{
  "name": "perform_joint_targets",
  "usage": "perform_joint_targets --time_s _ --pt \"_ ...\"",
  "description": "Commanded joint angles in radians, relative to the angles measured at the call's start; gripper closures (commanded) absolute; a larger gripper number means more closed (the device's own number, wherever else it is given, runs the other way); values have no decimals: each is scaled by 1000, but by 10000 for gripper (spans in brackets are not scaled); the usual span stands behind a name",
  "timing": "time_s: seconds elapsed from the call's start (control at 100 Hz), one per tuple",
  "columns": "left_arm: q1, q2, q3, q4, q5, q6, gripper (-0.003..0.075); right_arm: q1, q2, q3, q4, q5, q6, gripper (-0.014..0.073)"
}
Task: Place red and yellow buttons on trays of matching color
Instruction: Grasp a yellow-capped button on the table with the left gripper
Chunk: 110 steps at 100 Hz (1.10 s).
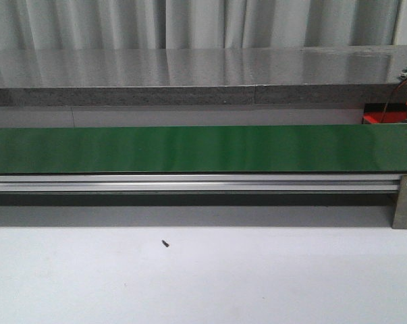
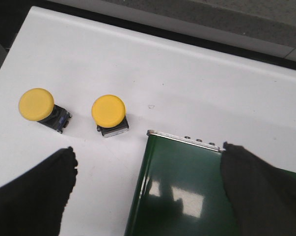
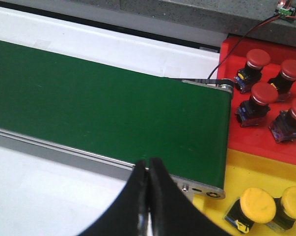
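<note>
Round red-capped push buttons (image 3: 259,93) on flat red plastic tray (image 3: 265,142), yellow-capped buttons (image 3: 258,205) on yellow tray (image 3: 246,174), long green belt (image 3: 103,108) alongside, right tool (image 3: 148,196) fingers pressed together empty, left tool (image 2: 148,187) fingers spread apart.

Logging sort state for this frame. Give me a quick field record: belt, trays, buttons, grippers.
belt: green belt carries no buttons in any view
red tray: four red buttons
yellow tray: two yellow buttons at frame edge
unsorted: two yellow buttons on white table, one beside the other, near the belt's end
left gripper: open, empty
right gripper: shut, empty
</note>
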<state>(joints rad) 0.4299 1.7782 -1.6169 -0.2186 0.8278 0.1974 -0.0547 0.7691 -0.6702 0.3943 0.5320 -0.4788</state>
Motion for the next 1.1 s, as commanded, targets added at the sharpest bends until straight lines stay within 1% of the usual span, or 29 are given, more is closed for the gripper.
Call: perform_joint_targets --time_s 0.0,0.23,0.87,1.0,1.09 --pt "13 17 -92 -11 -24 -12 134 1 -1 -27 12 -54 -1 662" --pt "30 126 -161 -20 -23 -15 134 1 -1 -27 12 -52 -1 662" --pt "78 213 -165 -24 -130 -17 134 1 -1 -27 12 -13 -1 662" --pt "78 246 -183 -86 -126 -17 134 1 -1 -27 12 -13 -1 662" --pt "78 267 -203 -101 -118 -17 134 1 -1 -27 12 -13 -1 662"
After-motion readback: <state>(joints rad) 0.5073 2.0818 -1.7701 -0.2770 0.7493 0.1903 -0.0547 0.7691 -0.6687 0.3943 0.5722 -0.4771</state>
